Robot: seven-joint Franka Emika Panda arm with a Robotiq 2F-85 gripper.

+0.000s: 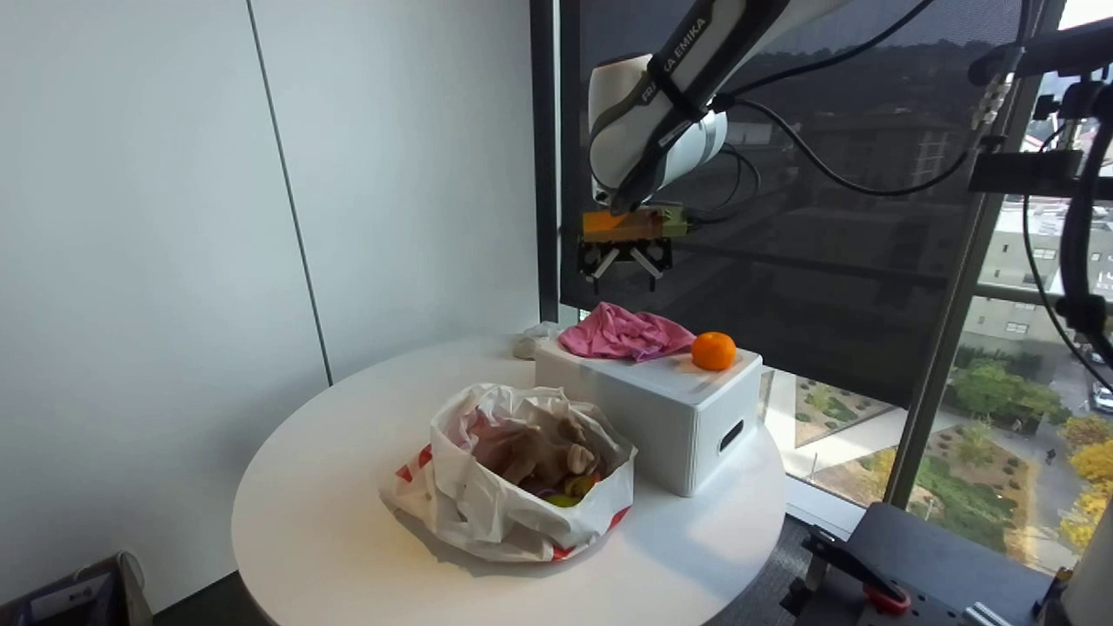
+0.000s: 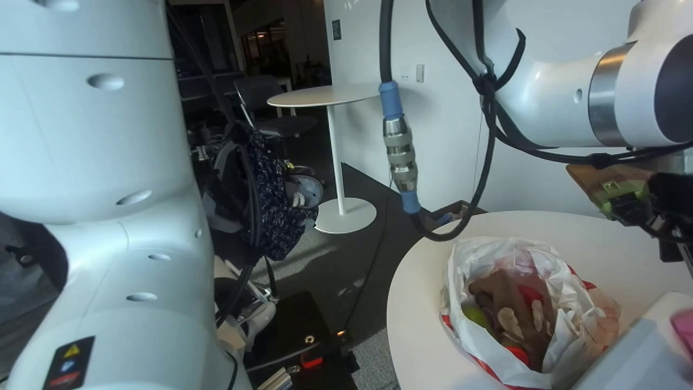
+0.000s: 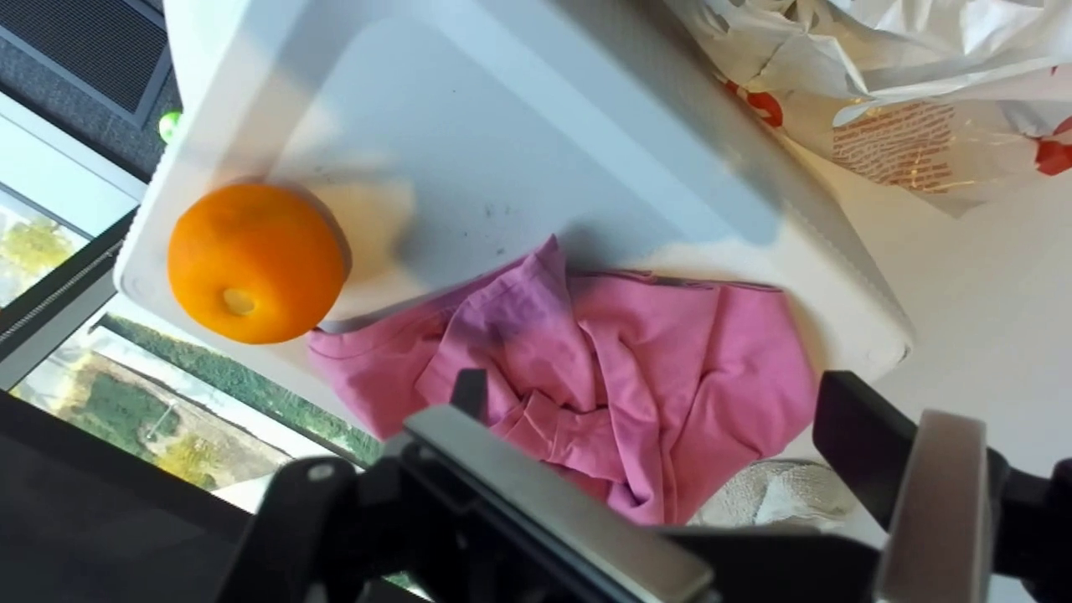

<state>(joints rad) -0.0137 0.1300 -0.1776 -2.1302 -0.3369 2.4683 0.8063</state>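
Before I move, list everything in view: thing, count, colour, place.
Round table: one, white, foreground
Box: one, white, on the round table
Cloth: one, pink, crumpled on the box
Fruit: one, orange, on the box
Plastic bag: one, white and red, open, beside the box
Bag contents: count unclear, brown and yellow-green, partly hidden
Bundle: one, whitish, beside the box
Background table: one, pale, across the room
Chair: at least one, dark, background
Window shade: one, dark, behind the box
Robot arm: one, white, over the round table
Gripper: one, black, open, above the cloth
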